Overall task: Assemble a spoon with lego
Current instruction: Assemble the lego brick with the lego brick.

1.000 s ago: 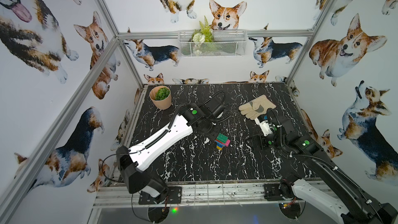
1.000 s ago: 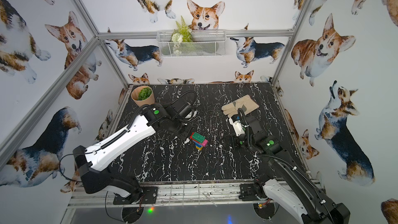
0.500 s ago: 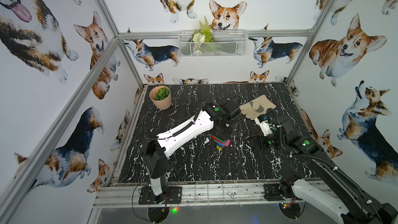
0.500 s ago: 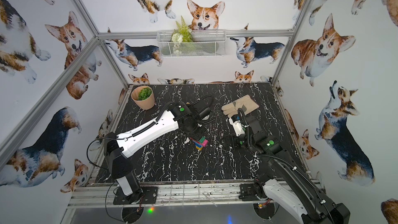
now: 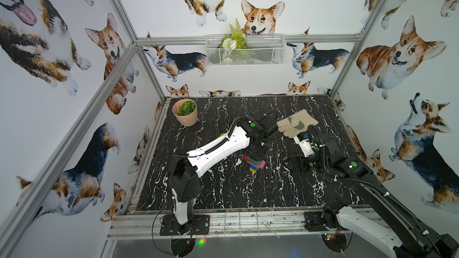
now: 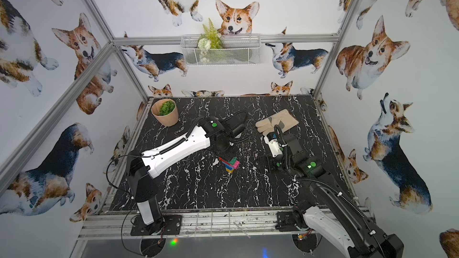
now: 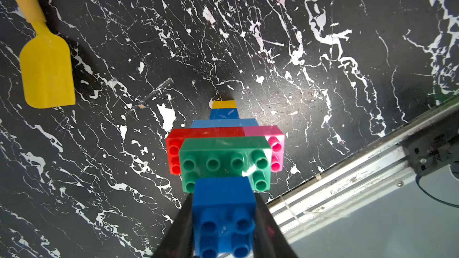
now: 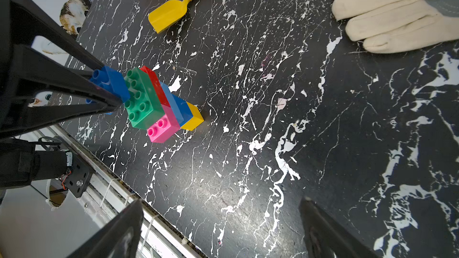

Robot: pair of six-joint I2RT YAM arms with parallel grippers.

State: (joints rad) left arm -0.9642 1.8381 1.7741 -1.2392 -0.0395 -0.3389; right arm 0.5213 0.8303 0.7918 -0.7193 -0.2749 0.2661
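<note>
- Now the left gripper is pinched tight on a dark blue brick, one finger on each side of it.
- That brick is held over the green layer of the spoon. The build runs straight out from the fingertips: green, then red and pink, light blue, blue, and the yellow tip farthest away, down at the table.
- Whether the yellow tip actually touches the table I cannot tell.
- Since a second ago the left arm has swung its elbow in towards the middle of the table. In both top views the spoon has scarcely left its spot, and the right arm has not moved.
- My reading: the grip is bringing the brick over the build, so the last brick is not yet seated, but the assembly seems close to finished.
- The right gripper stands spread wide and empty, well apart from the spoon, which is on the left arm's side of it.
- Farther out from the left gripper lie a yellow shovel and a glove — both untouched.
</note>
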